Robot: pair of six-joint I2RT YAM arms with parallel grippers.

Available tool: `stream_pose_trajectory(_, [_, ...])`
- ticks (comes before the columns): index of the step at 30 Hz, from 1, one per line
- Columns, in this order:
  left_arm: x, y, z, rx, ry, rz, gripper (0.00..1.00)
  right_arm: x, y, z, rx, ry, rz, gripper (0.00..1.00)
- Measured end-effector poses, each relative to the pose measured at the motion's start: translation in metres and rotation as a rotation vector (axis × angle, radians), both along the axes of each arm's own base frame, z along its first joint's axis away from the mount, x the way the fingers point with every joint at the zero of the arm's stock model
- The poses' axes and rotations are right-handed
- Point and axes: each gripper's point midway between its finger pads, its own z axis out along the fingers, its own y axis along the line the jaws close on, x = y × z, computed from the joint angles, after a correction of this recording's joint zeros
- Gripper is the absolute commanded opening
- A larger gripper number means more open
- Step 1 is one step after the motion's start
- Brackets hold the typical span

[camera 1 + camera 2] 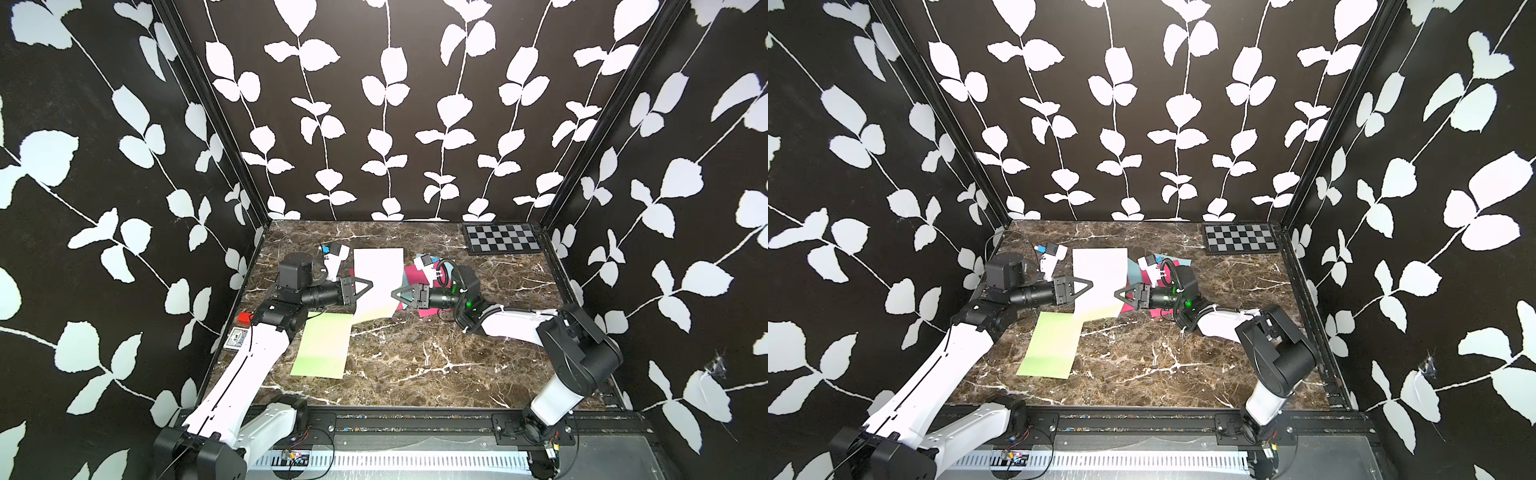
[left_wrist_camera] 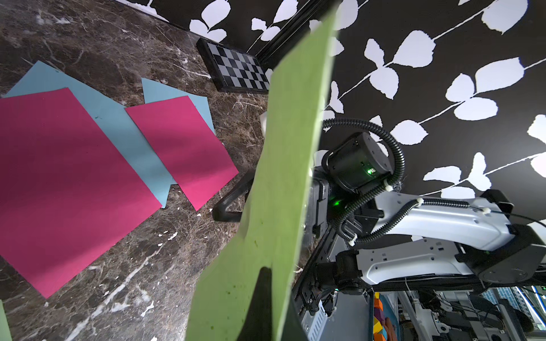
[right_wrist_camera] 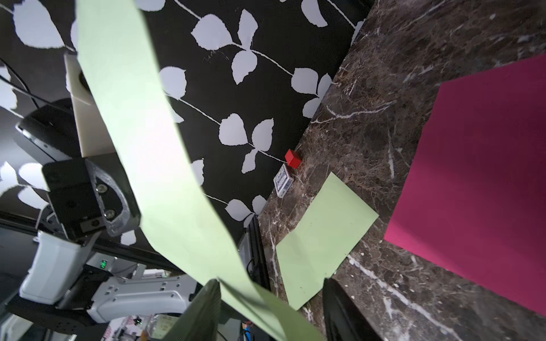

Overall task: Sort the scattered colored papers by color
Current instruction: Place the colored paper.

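**A:** What sits closest to us?

**B:** The left arm's base [image 1: 195, 453], down on the front rail in both top views.

**A:** And the grippers?

**B:** The left gripper [image 1: 368, 286] is clamped on one side edge of the raised light green sheet [image 1: 380, 266], which looks nearly white in the glare. That sheet hangs clear of the table [image 1: 415, 365] and curls between the two arms. The right gripper [image 1: 395, 296] faces it from the opposite side. In the right wrist view its fingers [image 3: 339, 313] stand apart. The sheet's edge passes between them and is not pinched.

**A:** Where are the other papers?

**B:** The second light green sheet [image 1: 324, 345] lies flat on the table beside the left arm, nearer the front than the raised one. Below and behind the right gripper, the pink sheets [image 2: 59, 183] overlap the blue sheets [image 2: 118, 118]. The left wrist view shows two of each, with every pink one lying on a blue one.

**A:** Anything further out?

**B:** The checkerboard panel [image 1: 503, 239] lies in the far right corner. The card box [image 1: 237, 336] and the red block [image 1: 245, 318] sit at the left wall, close to each other.
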Motion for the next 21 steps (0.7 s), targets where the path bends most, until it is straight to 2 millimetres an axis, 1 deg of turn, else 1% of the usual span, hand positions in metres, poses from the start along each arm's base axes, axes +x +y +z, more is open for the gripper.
stream_pose_trajectory(8, [0.006,0.007,-0.015,0.034,0.030,0.028,0.00,-0.005,0.005,0.010,0.030,-0.025,0.018,0.40])
stream_pose_trajectory(11, [0.008,0.009,-0.022,0.048,0.045,0.034,0.00,-0.006,0.005,0.011,0.031,-0.035,0.019,0.36])
stream_pose_trajectory(13, [0.009,0.009,-0.028,0.056,0.059,0.032,0.00,-0.006,0.004,0.013,0.031,-0.043,0.020,0.30])
stream_pose_trajectory(17, [0.011,0.008,-0.038,0.067,0.086,0.028,0.00,-0.009,0.004,0.018,0.033,-0.057,0.025,0.15])
stream_pose_trajectory(19, [0.012,0.008,-0.042,0.070,0.094,0.023,0.00,-0.010,0.004,0.018,0.031,-0.058,0.026,0.10])
stream_pose_trajectory(21, [0.013,0.007,-0.047,0.078,0.105,0.018,0.00,-0.010,0.004,0.016,0.024,-0.052,0.027,0.02])
